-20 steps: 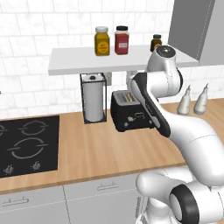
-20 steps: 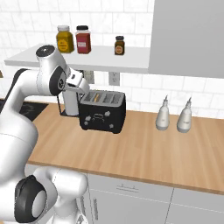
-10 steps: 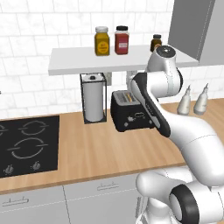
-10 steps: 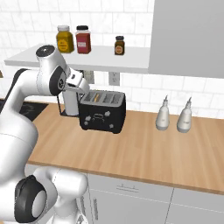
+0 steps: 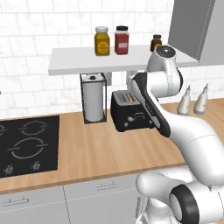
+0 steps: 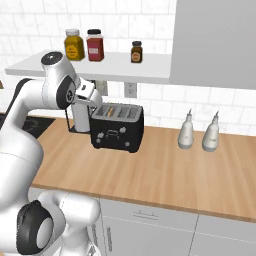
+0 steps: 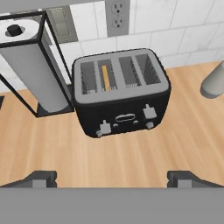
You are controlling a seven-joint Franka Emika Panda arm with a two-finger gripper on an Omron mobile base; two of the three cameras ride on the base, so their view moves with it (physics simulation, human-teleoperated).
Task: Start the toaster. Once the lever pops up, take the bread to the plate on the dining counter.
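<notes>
End effector (image 7: 112,177) is wide open on my feed, both finger tips far apart at the bottom of the hand view with nothing between them, hanging over bare wooden worktop (image 7: 131,162) in front of the toaster (image 7: 120,96). From up there I'm getting stuff the right base cam shows too: four slots on top, with the bread (image 7: 105,78) sitting edge-up as a thin tan strip in the second slot from the left. Front panel faces me, two little lever tabs (image 7: 105,127) low on it, an oval button between them. Long axis of the toaster runs side to side along the wall, slots running front to back.

Left base view has the arm covering the toaster's (image 5: 131,111) right end. Right base view shows the whole front (image 6: 117,127), plus two pale bottles (image 6: 199,132) further along.

Paper-towel roll (image 7: 33,65) in its wire frame stands just beside the toaster, wall outlet (image 7: 117,17) behind. Shelf (image 5: 109,59) above holds three jars (image 5: 114,40).
</notes>
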